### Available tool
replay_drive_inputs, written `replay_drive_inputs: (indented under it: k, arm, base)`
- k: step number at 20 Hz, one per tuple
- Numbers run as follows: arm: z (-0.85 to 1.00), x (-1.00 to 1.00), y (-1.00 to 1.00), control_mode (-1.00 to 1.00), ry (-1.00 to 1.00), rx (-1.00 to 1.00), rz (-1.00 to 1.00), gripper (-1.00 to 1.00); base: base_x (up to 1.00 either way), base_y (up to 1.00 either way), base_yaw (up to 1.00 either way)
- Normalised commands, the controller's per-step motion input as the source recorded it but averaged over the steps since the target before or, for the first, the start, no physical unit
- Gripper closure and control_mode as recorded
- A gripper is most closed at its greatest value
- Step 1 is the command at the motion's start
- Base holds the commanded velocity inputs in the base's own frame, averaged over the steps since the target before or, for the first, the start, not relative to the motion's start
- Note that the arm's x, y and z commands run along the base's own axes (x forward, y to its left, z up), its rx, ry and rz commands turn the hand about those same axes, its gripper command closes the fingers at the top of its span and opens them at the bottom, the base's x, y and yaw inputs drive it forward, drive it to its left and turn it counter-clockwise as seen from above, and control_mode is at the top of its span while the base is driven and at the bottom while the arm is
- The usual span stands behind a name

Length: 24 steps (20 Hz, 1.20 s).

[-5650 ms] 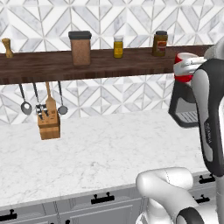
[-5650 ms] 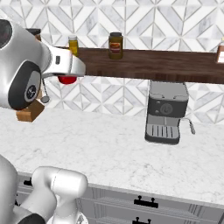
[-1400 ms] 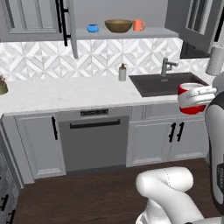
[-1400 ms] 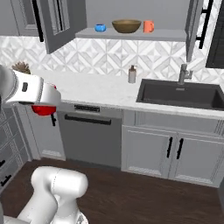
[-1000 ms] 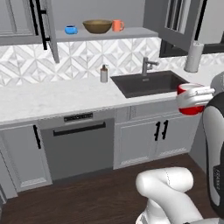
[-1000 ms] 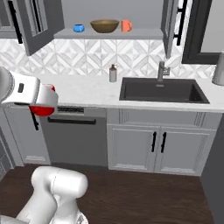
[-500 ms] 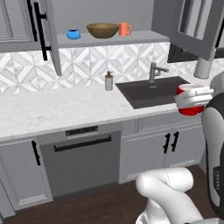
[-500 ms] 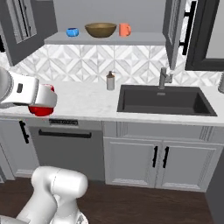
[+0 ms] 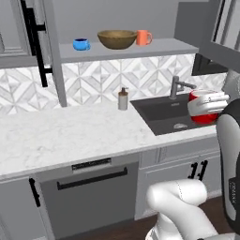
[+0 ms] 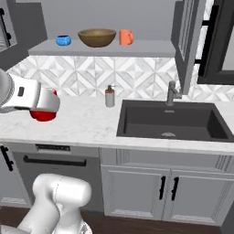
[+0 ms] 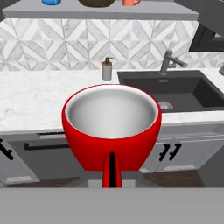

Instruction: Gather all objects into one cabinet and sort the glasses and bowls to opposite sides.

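My gripper point(image 9: 209, 102) is shut on the red mug point(image 9: 203, 108), holding it level in the air in front of the counter; in the hand view the mug point(image 11: 111, 124) faces me with its white inside and its handle toward the bottom. From the right base view the mug point(image 10: 44, 112) hangs under the white hand point(image 10: 40, 103). Up on the grey cabinet shelf point(image 9: 159, 48) stand the blue mug point(image 9: 81, 44), the brown bowl point(image 9: 116, 39) and the orange mug point(image 9: 143, 37), left to right. The cabinet door point(image 9: 50, 51) stands open at the left.
A grey soap dispenser point(image 9: 123, 99) stands at the back of the white marble counter point(image 9: 65, 136). The dark sink point(image 10: 173, 121) with its faucet point(image 10: 172, 93) lies to its right. A dishwasher front point(image 9: 89, 197) is below. Another open door point(image 10: 185, 41) hangs right of the shelf.
The whole scene has shifted and grown: the base has driven closer to the counter and the shelf. The red mug stays in the shut gripper, in the same place relative to the arm.
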Motion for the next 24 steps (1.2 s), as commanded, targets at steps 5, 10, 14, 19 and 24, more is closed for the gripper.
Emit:
replay_drive_inputs:
  k: [5, 10, 14, 19, 24]
  arm:
    - [0.0, 0.0, 0.0, 1.0, 0.0, 0.0, 0.0, 1.0]
    - [0.0, 0.0, 0.0, 1.0, 0.0, 0.0, 0.0, 1.0]
    - [0.0, 0.0, 0.0, 1.0, 0.0, 0.0, 0.0, 1.0]
    - [0.0, 0.0, 0.0, 1.0, 0.0, 0.0, 0.0, 1.0]
    - [0.0, 0.0, 0.0, 1.0, 0.0, 0.0, 0.0, 1.0]
  base:
    - [0.66, -0.39, 0.04]
    - [0.49, -0.39, 0.07]
    - [0.47, -0.37, 0.07]
    - [0.38, -0.22, 0.07]
    - [0.08, 0.33, 0.04]
